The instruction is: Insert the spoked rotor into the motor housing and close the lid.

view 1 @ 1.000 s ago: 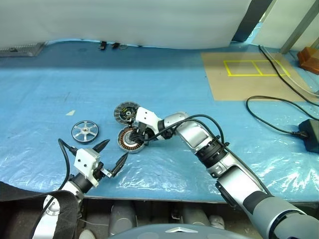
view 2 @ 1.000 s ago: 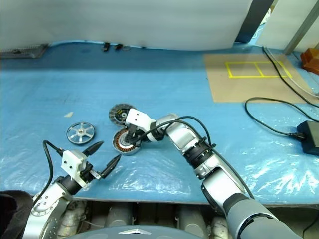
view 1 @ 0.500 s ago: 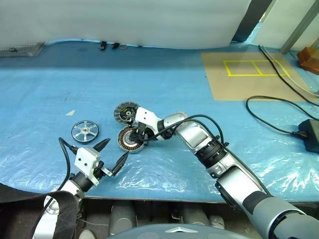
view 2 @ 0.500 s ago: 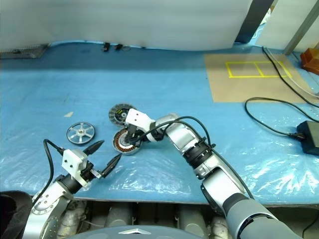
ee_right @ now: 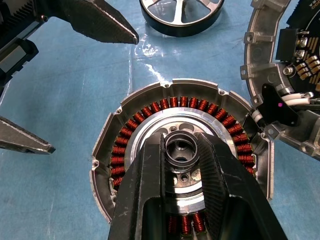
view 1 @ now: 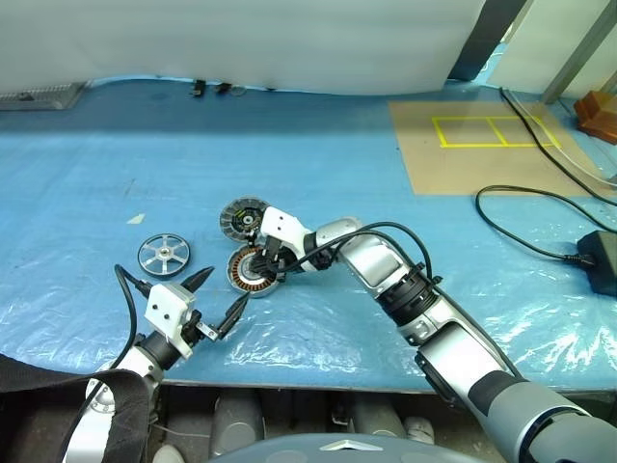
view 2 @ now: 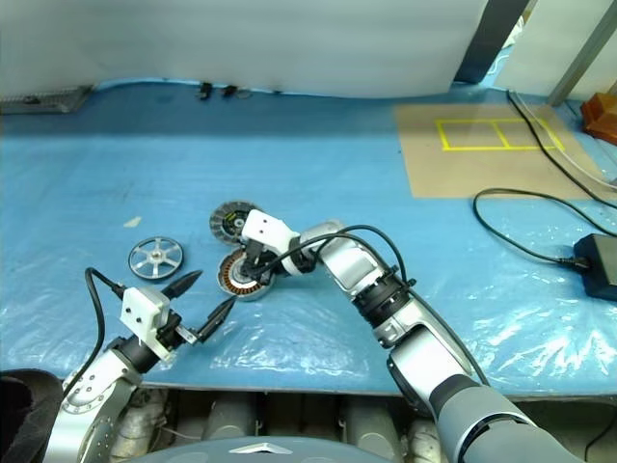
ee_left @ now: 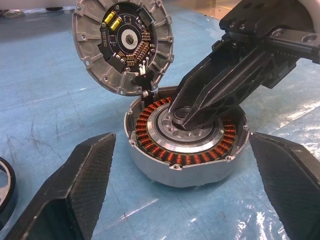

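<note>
Nearest us, our left gripper (view 1: pixel 213 296), with two tapered black carbon-weave fingers, hangs released, its jaws spread wide and empty above the crinkled blue plastic sheet (view 1: pixel 87 193) that covers the table. The motor housing (ee_left: pixel 186 142), a round shallow cup with a ribbed silver rim and a ring of copper-orange windings around a smooth silver centre, lies flat on the sheet just beyond those fingertips.

Our right gripper (ee_right: pixel 181 150) comes in from the right, tilted down over the housing, its black fingers clenched on the small raised silver collar at the housing's centre.

The spoked rotor (view 1: pixel 163 256), a flat polished silver wheel with open gaps and a round hub, lies flat to the left of the housing, apart from both grippers.

Just behind the housing sits the lid (ee_left: pixel 123 43), a silver-grey finned disc whose dark inner face carries small yellow and copper parts. It touches the housing's far rim; short wires join the two.

Farther right, a brown board with yellow taped rectangles (view 1: pixel 487 145) and black cables (view 1: pixel 525 217) rest on the sheet.
</note>
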{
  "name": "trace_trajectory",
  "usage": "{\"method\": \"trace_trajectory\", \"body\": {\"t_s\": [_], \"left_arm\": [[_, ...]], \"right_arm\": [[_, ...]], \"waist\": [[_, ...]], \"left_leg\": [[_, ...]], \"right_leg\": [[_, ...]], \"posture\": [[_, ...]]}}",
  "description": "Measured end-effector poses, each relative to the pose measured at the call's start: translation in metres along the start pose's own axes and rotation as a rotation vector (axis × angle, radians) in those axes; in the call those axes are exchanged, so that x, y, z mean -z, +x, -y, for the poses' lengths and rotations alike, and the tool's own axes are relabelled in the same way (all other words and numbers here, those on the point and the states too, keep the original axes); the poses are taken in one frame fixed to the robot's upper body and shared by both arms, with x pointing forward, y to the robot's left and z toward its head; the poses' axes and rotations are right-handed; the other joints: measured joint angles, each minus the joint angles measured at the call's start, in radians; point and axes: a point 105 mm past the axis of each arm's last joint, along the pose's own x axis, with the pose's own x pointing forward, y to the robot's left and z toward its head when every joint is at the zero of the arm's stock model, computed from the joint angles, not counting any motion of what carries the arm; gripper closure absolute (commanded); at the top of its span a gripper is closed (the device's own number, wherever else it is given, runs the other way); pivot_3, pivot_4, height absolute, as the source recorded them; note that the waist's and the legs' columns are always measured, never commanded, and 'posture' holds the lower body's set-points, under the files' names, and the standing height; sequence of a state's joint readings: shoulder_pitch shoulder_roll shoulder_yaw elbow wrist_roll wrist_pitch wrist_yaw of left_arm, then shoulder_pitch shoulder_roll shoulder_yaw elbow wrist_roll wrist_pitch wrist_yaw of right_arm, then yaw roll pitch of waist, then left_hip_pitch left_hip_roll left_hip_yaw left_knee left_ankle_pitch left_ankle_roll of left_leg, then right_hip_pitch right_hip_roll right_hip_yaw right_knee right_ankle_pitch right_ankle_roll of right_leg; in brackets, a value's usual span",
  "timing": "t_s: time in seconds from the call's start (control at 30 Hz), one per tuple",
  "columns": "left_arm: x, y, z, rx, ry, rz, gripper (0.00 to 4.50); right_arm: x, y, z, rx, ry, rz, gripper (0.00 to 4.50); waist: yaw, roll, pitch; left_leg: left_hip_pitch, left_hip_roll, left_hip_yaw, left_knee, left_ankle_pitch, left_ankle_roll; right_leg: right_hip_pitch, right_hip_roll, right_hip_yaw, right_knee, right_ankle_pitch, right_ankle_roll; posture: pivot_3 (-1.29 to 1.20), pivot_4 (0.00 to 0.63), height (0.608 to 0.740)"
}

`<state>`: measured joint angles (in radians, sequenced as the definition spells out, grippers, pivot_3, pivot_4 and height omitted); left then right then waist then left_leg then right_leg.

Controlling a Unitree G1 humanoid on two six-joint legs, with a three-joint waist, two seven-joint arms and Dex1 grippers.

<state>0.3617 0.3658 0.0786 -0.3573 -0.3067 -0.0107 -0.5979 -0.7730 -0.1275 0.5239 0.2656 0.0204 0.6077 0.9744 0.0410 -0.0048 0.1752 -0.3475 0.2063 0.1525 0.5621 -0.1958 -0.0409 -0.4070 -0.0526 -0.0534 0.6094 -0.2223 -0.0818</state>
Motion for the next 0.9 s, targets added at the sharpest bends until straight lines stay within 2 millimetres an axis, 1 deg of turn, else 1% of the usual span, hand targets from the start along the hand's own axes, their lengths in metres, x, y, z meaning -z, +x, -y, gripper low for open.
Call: {"method": "trace_trajectory", "body": {"t_s": [0.27, 0.33, 0.4, 0.53, 0.63, 0.7, 0.73, 0.77, 0.83, 0.9], "left_arm": [[0.0, 0.0, 0.0, 0.0, 0.0, -0.001, 0.0], [0.0, 0.0, 0.0, 0.0, 0.0, 0.0, 0.0], [0.0, 0.0, 0.0, 0.0, -0.001, -0.001, 0.0], [0.0, 0.0, 0.0, 0.001, -0.001, -0.001, 0.0], [0.001, 0.0, 0.0, 0.004, -0.001, -0.002, 0.0], [0.002, 0.0, 0.0, 0.005, -0.002, -0.006, 0.0], [0.002, 0.001, -0.001, 0.006, -0.003, -0.006, 0.0], [0.002, 0.001, -0.001, 0.008, -0.002, -0.005, 0.0], [0.001, 0.003, -0.001, 0.011, -0.002, -0.003, 0.0], [0.002, 0.004, -0.001, 0.014, -0.003, -0.004, 0.0]], "right_arm": [[0.0, 0.002, -0.005, -0.003, -0.004, -0.001, 3.92], [-0.001, 0.003, -0.008, -0.012, -0.015, -0.002, 3.18], [0.0, 0.004, -0.01, -0.021, -0.018, -0.003, 2.58], [-0.002, 0.005, -0.013, -0.042, -0.005, 0.011, 1.2], [-0.003, -0.001, -0.008, -0.027, 0.035, 0.035, 1.2], [-0.005, -0.006, -0.003, -0.014, 0.072, 0.063, 1.82], [-0.005, -0.008, -0.001, -0.009, 0.081, 0.071, 2.22], [-0.006, -0.009, 0.0, -0.005, 0.086, 0.076, 2.52], [-0.008, -0.01, 0.002, 0.01, 0.091, 0.088, 3.31], [-0.009, -0.01, 0.003, 0.021, 0.09, 0.098, 3.99]], "waist": [[0.0, 0.0, 0.0], [0.0, 0.0, 0.0], [0.0, 0.0, 0.0], [0.0, 0.0, 0.0], [0.001, 0.0, 0.0], [0.001, 0.0, 0.0], [0.001, 0.0, 0.0], [0.001, 0.0, 0.0], [0.001, 0.0, 0.0], [0.0, 0.0, 0.0]], "left_leg": [[0.0, 0.0, 0.0, 0.0, 0.0, 0.0], [0.0, 0.0, 0.0, 0.0, 0.0, 0.0], [0.0, 0.0, 0.0, 0.0, 0.0, 0.0], [0.001, 0.0, 0.0, 0.001, 0.0, 0.0], [0.001, 0.0, 0.0, 0.002, 0.0, 0.0], [0.001, 0.0, 0.0, 0.002, 0.0, 0.0], [0.001, 0.0, 0.0, 0.002, 0.0, 0.0], [0.001, 0.0, 0.0, 0.002, 0.0, 0.0], [0.001, 0.0, 0.0, 0.002, 0.0, 0.0], [0.0, 0.0, 0.0, 0.002, 0.001, -0.001]], "right_leg": [[0.0, 0.0, 0.0, 0.0, 0.0, 0.0], [0.0, 0.0, 0.0, 0.0, 0.0, 0.0], [0.0, 0.0, 0.0, 0.0, 0.0, 0.0], [0.0, 0.0, 0.0, 0.002, 0.0, 0.0], [0.0, 0.0, 0.0, 0.003, 0.0, 0.0], [0.0, 0.0, 0.0, 0.003, 0.0, 0.0], [0.0, 0.0, 0.0, 0.003, 0.0, 0.0], [0.0, 0.0, 0.0, 0.003, 0.0, 0.0], [0.0, 0.0, 0.0, 0.003, 0.0, 0.0], [0.0, 0.0, 0.0, 0.003, 0.0, 0.0]], "posture": [[0.0, 0.15, 0.74], [0.0, 0.15, 0.74], [0.0, 0.15, 0.74], [0.0, 0.15, 0.74], [0.0, 0.15, 0.74], [0.0, 0.15, 0.74], [0.0, 0.15, 0.74], [0.0, 0.15, 0.74], [0.0, 0.15, 0.74], [0.0, 0.15, 0.74]]}}
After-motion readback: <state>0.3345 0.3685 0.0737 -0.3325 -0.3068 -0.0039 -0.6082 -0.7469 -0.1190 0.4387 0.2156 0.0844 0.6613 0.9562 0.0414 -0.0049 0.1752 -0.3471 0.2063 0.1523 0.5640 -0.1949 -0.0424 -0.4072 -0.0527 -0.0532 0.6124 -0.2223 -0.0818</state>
